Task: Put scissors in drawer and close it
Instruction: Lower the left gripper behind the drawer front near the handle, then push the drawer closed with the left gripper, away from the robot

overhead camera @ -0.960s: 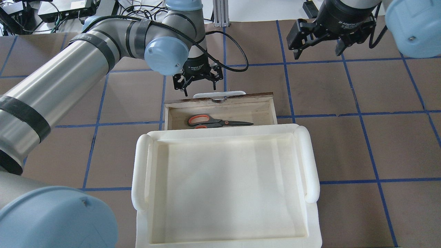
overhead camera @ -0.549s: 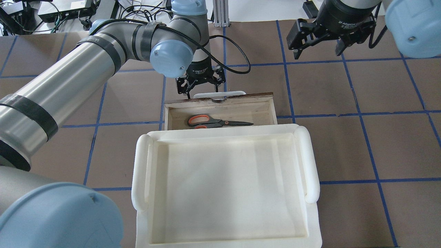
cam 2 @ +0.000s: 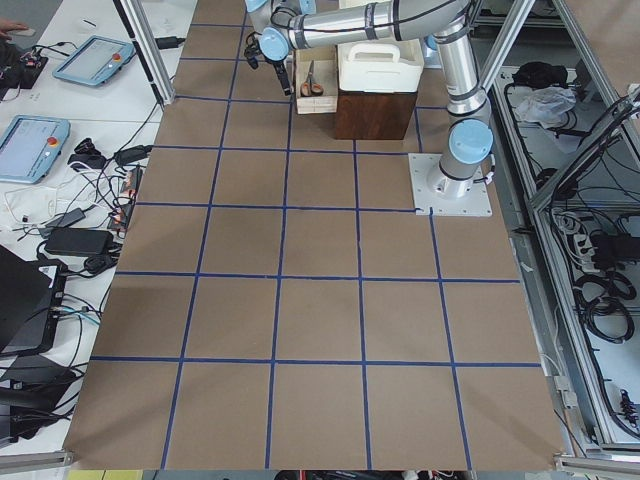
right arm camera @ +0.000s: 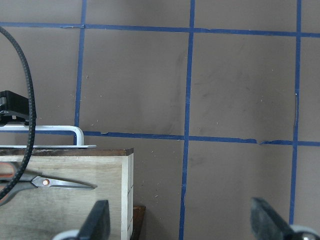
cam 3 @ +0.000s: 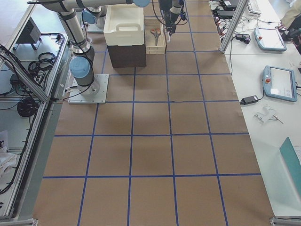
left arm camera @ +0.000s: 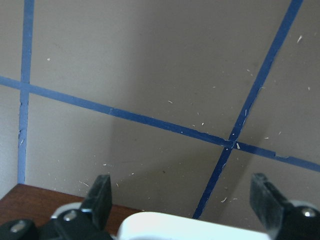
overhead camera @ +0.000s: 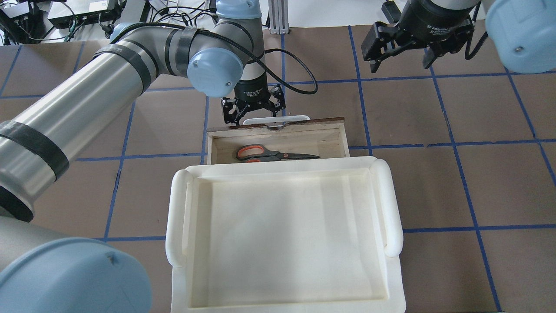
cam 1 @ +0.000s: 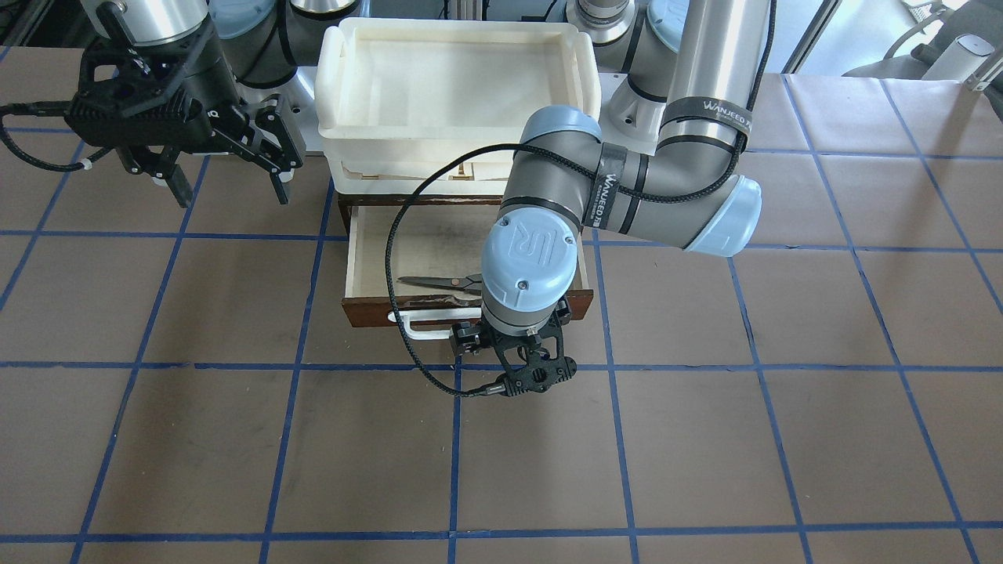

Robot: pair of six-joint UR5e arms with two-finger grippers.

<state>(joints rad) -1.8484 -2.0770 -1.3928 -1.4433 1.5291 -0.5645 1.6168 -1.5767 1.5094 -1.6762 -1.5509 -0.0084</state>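
overhead: grey-and-orange-handled steel scissors [overhead camera: 276, 154] lie in the open dark-fronted plywood drawer [overhead camera: 343, 140]. left wrist view shows its white bar handle [left arm camera: 165, 226] between the left gripper's [overhead camera: 255, 118] spread fingers [left arm camera: 102, 196]; right gripper [overhead camera: 399, 65], two o'clock, spread.

We see the drawer [cam 1: 374, 235] standing open with the scissors [cam 1: 439, 283] lying inside. The left end effector [cam 1: 534, 374] hangs just before its white handle [cam 1: 415, 329]; the right end effector [cam 1: 231, 184], fingers spread, hovers well apart.

Left arm [overhead camera: 87, 100] silver-grey tube, black tape bands [overhead camera: 34, 148], pale blue joint caps [overhead camera: 215, 71], UR-marked wrist cap [cam 1: 526, 254], black left gripper [overhead camera: 254, 116], black braided cable [overhead camera: 315, 83] at wrist's 3 o'clock.
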